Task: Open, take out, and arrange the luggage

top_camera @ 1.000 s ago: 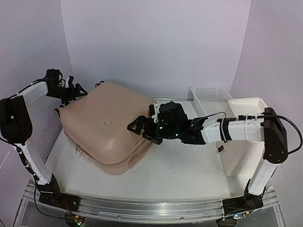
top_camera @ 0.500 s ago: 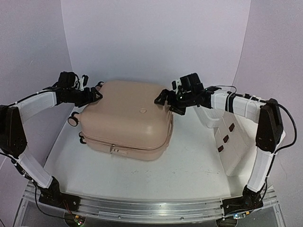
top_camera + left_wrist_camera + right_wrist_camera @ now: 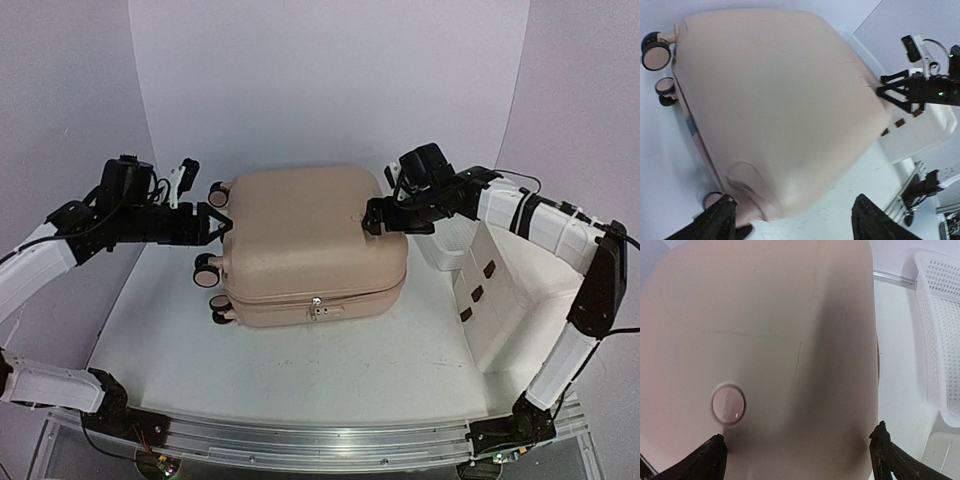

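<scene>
The pale pink luggage [image 3: 305, 240] lies flat and zipped shut in the middle of the table, with its black wheels [image 3: 206, 268] pointing left and a zipper pull [image 3: 318, 306] on the near side. My left gripper [image 3: 208, 224] is open at the wheel end, with its fingers spread beside the shell's corner [image 3: 775, 100]. My right gripper [image 3: 377, 218] is open and rests over the top right edge of the shell [image 3: 790, 340], close to a round badge [image 3: 728, 403]. Neither gripper holds anything.
A white plastic drawer cabinet [image 3: 510, 290] lies tipped at the right, and it also shows in the left wrist view [image 3: 920, 132]. A white mesh basket [image 3: 940, 330] sits behind the right arm. Pale walls close in the back and sides.
The luggage has turned and slid right, so its wheels now point left and its zipper side faces front. The left gripper followed to the wheel end. The right gripper drew back right along the top.
</scene>
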Available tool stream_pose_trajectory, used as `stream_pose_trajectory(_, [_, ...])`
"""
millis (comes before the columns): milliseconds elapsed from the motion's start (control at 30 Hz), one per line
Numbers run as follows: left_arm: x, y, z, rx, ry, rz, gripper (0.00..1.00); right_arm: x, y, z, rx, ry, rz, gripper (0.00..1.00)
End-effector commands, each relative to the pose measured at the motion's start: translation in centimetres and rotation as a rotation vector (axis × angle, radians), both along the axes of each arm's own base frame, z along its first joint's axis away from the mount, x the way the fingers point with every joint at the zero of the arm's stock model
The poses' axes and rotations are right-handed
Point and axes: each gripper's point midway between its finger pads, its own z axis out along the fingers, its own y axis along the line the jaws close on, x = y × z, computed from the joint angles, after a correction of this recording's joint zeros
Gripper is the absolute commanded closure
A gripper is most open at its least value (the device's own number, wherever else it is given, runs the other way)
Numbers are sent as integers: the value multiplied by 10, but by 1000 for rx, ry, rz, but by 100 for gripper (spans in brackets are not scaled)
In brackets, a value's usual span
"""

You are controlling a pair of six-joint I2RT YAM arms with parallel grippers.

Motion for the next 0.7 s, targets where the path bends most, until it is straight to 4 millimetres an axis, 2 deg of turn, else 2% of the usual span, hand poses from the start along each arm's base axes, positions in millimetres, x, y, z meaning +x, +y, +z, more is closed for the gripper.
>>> stream_pose_trajectory(0, [-45,-36,-19,-41,11,-8,31,-26,-14,-4,-1,40,4,2])
stream_pose_trajectory(33, [-63,-56,-22,-54,3,-29,34,-28,-14,-3,13,40,5,2])
stream_pose_trajectory(100, [-82,-82,-26,-75,-27,-20,36,-30,-13,0,28,36,8,2])
stream_pose_trajectory(233, [-102,-132,-46,-3,-81,58,36,-33,-16,7,31,6,15,2])
stream_pose_trajectory(300, [-108,-155,-66,47,-83,89,38,-33,-19,8,27,-12,16,2])
stream_pose_trajectory(400, [-99,-175,-97,94,-47,165,39,-35,-21,9,19,-21,22,2])
stream_pose_trajectory(533, [-85,-189,-118,140,-37,259,43,-40,-23,13,47,-38,21,2])
stream_pose_trajectory(667, [-66,-201,-151,191,52,303,47,-47,-26,21,73,-64,24,2])
